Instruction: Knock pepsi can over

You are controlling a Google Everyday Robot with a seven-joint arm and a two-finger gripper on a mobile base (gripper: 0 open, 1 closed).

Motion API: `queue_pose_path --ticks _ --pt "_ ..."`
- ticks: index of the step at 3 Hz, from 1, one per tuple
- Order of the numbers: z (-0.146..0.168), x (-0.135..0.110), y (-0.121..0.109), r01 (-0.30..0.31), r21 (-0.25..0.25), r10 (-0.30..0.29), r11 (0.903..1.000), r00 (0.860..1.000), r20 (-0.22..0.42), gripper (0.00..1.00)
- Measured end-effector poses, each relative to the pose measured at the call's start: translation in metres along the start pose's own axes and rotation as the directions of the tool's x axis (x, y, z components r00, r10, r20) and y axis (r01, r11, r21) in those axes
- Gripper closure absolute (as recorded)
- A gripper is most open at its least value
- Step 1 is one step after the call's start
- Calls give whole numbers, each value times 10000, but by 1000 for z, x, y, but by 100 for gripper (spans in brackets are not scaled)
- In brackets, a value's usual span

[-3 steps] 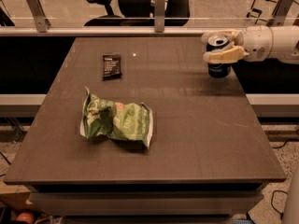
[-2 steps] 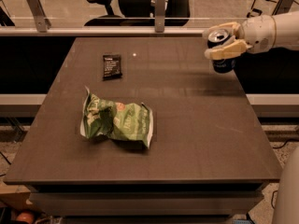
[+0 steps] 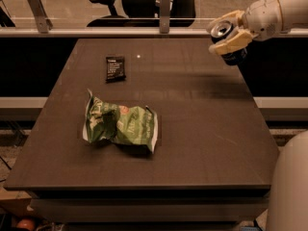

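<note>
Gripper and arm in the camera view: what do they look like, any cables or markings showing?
The gripper, at the upper right by the far right corner of the table, has two thick cream fingers with blunt tips. The arm behind it is a smooth, rounded white shell. No cables or markings show.

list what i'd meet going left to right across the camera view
green snack bag → pepsi can, clamped in the jaws of the gripper above the far right corner of the table; black packet left out, it overlaps the bag's span
</note>
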State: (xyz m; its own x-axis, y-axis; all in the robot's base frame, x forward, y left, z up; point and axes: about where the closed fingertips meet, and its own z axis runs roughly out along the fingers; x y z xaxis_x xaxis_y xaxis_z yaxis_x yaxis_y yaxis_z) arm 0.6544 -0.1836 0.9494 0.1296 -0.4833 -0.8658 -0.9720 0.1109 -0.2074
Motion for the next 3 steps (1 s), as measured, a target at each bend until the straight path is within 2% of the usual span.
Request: queue_pose_path --ticks 1,3 --pt "5 -7 0 413 -49 -415 9991 9960 -796 100" --pt "29 -6 9 646 -551 -732 9964 9824 -1719 100"
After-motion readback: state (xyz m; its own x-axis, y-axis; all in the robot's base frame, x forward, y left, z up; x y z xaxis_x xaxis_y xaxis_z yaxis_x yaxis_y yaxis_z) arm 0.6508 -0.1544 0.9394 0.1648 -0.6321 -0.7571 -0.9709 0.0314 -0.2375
